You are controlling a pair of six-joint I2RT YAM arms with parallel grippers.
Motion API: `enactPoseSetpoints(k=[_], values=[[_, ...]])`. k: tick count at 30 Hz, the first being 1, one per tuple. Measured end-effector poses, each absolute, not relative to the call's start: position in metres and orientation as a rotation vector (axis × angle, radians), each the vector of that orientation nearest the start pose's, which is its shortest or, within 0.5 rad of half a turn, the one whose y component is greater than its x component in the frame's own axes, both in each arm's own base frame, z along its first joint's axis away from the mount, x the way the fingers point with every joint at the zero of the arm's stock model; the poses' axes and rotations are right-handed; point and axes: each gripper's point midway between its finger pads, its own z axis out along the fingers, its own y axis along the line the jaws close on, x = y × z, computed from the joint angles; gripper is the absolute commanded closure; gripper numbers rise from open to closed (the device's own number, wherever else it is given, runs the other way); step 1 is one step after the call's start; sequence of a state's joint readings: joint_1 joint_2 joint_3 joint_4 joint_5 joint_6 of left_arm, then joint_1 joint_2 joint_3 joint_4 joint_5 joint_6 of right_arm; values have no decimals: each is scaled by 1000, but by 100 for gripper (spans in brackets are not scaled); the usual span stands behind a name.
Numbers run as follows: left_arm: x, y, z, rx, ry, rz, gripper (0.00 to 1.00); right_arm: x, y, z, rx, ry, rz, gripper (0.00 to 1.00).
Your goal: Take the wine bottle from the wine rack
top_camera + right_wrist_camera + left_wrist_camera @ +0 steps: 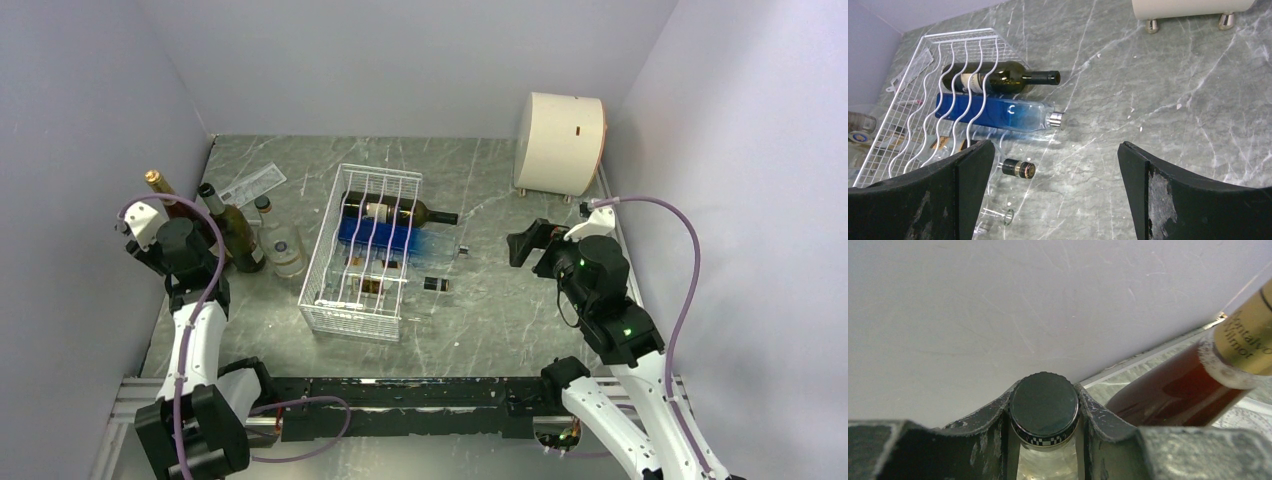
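Note:
The white wire wine rack (pixel 322 268) lies mid-table and also shows in the right wrist view (pixel 908 120). In it lie a dark wine bottle (pixel 395 210) (pixel 998 80), a blue bottle (pixel 378 236) (pixel 998 112) and clear bottles, one with a dark cap (pixel 435 284) (pixel 1018 168). Their necks point right, out of the rack. My left gripper (pixel 165 250) (pixel 1046 390) is by the left wall, shut on the neck of an upright clear bottle with a black cap (pixel 1044 407). My right gripper (pixel 522 245) (pixel 1055 170) is open and empty, right of the rack.
Beside the left gripper stand an amber bottle with gold foil (pixel 160 188) (pixel 1188 385), a dark bottle (pixel 232 228) and a clear bottle (pixel 283 243). A cream drum (pixel 560 142) stands at the back right. A flat clear strip (pixel 252 185) lies at the back left.

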State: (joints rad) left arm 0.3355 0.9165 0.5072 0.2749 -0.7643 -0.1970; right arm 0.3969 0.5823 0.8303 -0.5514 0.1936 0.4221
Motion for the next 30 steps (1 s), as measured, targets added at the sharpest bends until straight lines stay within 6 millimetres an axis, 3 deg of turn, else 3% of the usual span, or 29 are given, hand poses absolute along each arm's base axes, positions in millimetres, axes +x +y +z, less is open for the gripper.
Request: enactPoseSetpoints(k=[4, 11, 15, 19, 26, 30], values=[[257, 208, 213, -957, 1429, 725, 87, 236, 80, 267, 158, 1878, 383, 0], [257, 207, 213, -954, 1431, 721, 44, 235, 80, 269, 157, 1869, 388, 0], [258, 207, 232, -956, 1359, 689, 7, 235, 81, 269, 156, 1870, 390, 0], [259, 206, 253, -962, 1294, 657, 2, 234, 80, 269, 156, 1867, 392, 0], [251, 202, 266, -990, 1276, 619, 0, 233, 81, 271, 154, 1860, 398, 0], [242, 194, 293, -989, 1227, 564, 1, 233, 81, 271, 152, 1861, 401, 0]])
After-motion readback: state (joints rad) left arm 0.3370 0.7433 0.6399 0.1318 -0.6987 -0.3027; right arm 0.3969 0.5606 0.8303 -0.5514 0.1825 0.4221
